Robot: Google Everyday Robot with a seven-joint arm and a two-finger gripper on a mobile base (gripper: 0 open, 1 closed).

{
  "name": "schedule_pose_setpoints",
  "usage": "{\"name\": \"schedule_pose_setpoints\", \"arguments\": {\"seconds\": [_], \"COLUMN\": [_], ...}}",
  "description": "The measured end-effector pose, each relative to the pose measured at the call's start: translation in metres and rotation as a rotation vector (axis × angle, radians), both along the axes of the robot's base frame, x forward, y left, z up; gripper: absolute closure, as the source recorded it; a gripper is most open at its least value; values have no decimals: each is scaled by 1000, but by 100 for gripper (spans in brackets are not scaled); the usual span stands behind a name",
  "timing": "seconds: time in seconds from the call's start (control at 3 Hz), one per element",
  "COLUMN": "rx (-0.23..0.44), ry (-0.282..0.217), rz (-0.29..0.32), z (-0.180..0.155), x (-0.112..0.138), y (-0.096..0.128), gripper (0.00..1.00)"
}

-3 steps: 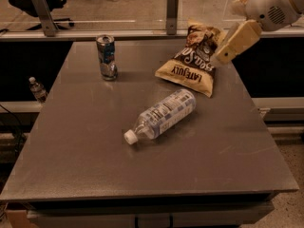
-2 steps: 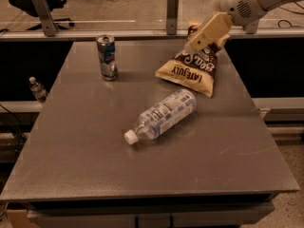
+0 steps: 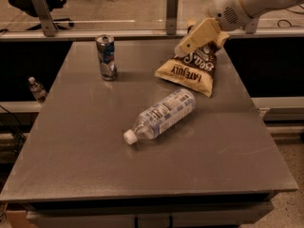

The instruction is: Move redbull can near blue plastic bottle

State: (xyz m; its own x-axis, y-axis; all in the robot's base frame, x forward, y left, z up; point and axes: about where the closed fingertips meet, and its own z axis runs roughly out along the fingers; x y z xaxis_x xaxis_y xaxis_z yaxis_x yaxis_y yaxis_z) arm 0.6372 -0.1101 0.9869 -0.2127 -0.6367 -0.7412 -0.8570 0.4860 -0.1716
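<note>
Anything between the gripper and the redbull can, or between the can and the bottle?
Nothing visible. The gripper hangs over the chip bag. Only bare table lies between it and the redbull can, and between the can and the blue plastic bottle.

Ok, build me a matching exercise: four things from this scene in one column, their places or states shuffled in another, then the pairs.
1. slim silver-and-blue metal redbull can
2. large clear blue plastic bottle, white cap
3. crinkled brown-and-cream snack bag
4. robot's beige hand

A. above the snack bag's far end
B. on its side, middle of the table
C. upright, table's far left
D. lying at table's far right

Pairs: 1-C, 2-B, 3-D, 4-A
</note>
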Motion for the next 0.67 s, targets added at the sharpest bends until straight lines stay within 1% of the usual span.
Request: {"name": "schedule_pose_setpoints", "arguments": {"seconds": [0.33,0.67], "rx": [49,111], "ry": [-19,-51], "rz": [40,98], "z": [-16,-21], "x": [25,44], "y": [51,104], "gripper": [0,0]}}
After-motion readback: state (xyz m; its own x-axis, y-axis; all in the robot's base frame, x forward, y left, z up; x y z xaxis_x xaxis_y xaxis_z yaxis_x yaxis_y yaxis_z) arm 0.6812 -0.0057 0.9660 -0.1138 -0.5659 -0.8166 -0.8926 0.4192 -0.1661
